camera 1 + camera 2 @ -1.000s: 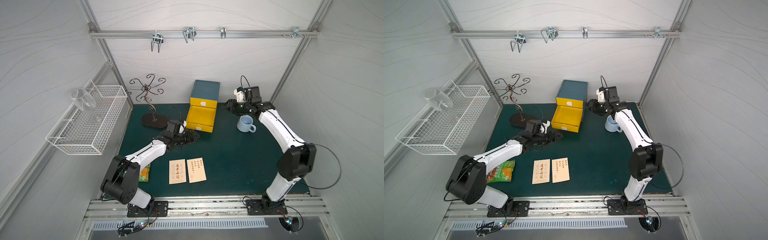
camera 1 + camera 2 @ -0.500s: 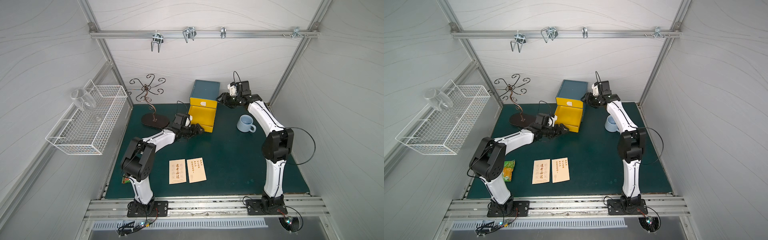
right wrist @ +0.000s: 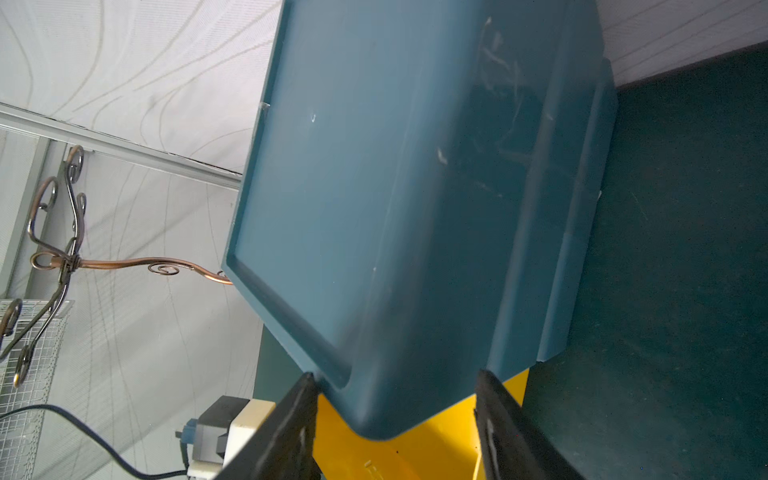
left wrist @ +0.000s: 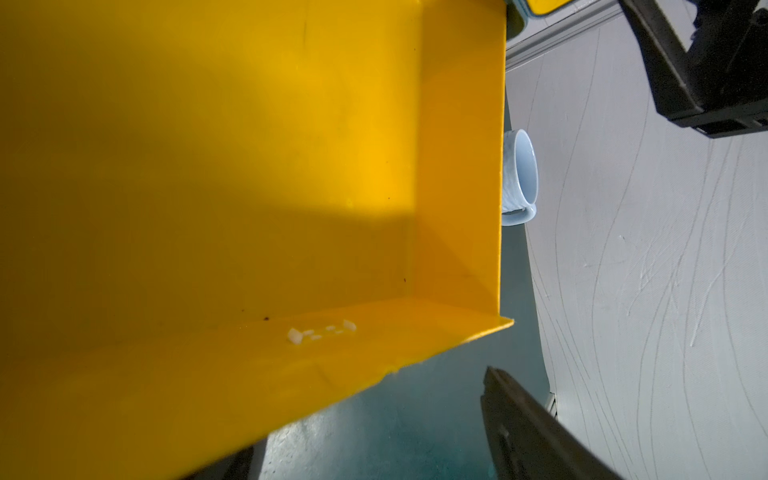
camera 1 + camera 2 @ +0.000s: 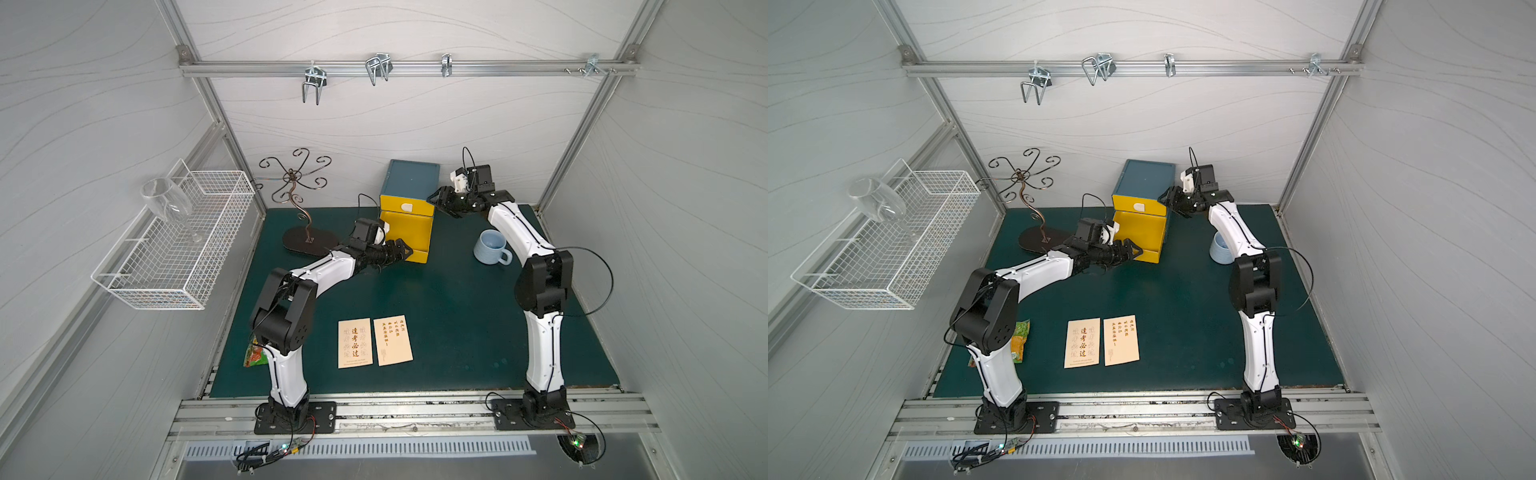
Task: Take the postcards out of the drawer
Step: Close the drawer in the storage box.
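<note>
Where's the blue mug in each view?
Top view: blue mug stands on the mat, right of the open yellow drawer, unobstructed.
Top view: mug in the same spot, partly hidden behind the right arm.
Left wrist: mug mid-picture, just past the drawer's side wall.
Right wrist: not in it.
Landmark: the teal cabinet and its yellow drawers, in all four.

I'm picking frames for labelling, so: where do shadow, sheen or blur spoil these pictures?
Left wrist view: a hard-edged shadow darkens much of the yellow plastic drawer, and its near wall is out of focus; right wrist view: the teal-blue plastic cabinet shows a pale sheen and looks soft; both top views: even light, the cream postcard with bold characters sharp.
</note>
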Robot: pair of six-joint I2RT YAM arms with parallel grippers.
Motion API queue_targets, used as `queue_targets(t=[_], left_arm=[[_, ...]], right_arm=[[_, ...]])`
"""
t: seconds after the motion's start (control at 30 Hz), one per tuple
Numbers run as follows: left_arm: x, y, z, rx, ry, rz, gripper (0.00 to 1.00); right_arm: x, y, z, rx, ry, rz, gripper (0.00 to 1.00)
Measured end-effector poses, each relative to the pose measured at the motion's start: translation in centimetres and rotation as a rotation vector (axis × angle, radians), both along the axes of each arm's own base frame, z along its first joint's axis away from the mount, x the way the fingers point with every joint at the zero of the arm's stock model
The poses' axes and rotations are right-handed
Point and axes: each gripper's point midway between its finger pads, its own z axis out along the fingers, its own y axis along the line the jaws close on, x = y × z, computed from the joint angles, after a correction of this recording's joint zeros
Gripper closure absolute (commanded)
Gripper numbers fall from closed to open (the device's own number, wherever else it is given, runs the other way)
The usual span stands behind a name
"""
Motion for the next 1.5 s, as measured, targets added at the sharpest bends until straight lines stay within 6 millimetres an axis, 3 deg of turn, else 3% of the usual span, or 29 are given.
queue_targets(t=[0.47, 0.9, 1.07, 1.33, 1.5], left_arm=[[3.7, -1.5, 1.7, -0.021, -0.064, 0.008, 0.17], [7.6, -2.2, 0.5, -0.037, -0.085, 0.084, 0.16], [7.8, -2.3, 1.1, -0.059, -0.108, 0.09, 0.16], [5.7, -1.4, 3.0, -0.09, -0.138, 0.101, 0.16], [5.5, -1.0, 4.3, -0.133, -0.155, 0.129, 0.16]], right_arm=[[0.0, 0.3, 0.0, 0.019, 0.004, 0.011, 0.39], [-0.1, 0.5, -0.3, 0.032, 0.011, 0.019, 0.4], [0.0, 0.5, -0.3, 0.033, 0.008, 0.019, 0.4], [0.0, 0.5, -0.4, 0.035, 0.01, 0.018, 0.4], [0.0, 0.6, -0.4, 0.038, 0.008, 0.02, 0.39]])
